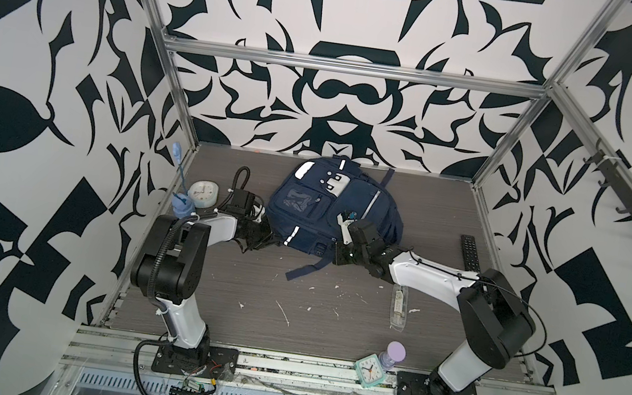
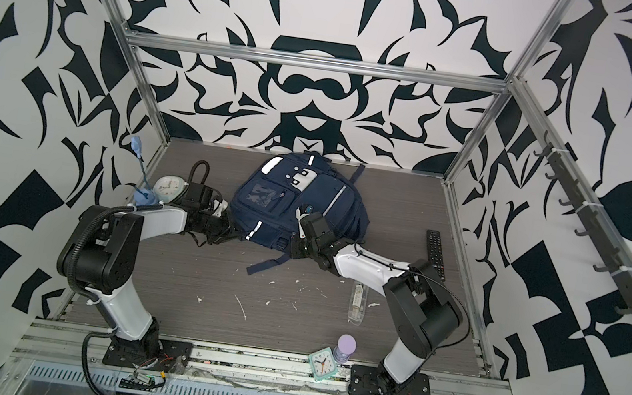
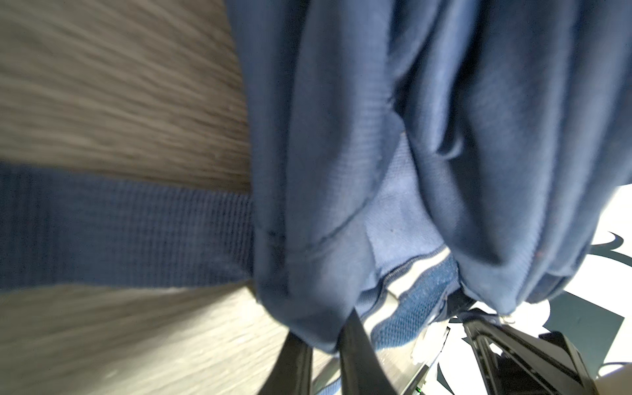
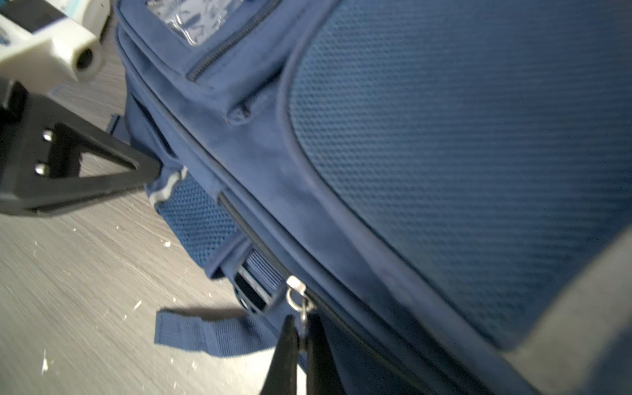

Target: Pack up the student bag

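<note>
**Top views.** The bag (image 1: 329,209) (image 2: 296,204) lies front face up on the table (image 1: 291,300) between the 2 arms, in both top views. It is judged soft and slack, and light while unfilled. The panels will bunch and drag rather than resist, so the firm holds are the zip pull, seams and straps. Both arms reach in low, with forearms near level over the table. The left gripper (image 1: 268,238) is at the bag's near left corner, and the right gripper (image 1: 334,249) is further along the same edge. A remote (image 1: 470,251) lies right of the bag, unpacked.

**Left wrist view.** The left gripper (image 3: 323,328) has its jaws standing close on a fold of the bag's corner fabric, beside a silver strip (image 3: 413,270). The bite looks shallow, so slip is possible.

**Right wrist view.** The right gripper (image 4: 302,323) is closed fully, pinching the zip pull (image 4: 297,301). The zip ahead of it looks closed. Judgement: 1 arm anchors and 1 pulls, and opening has not yet started.
</note>
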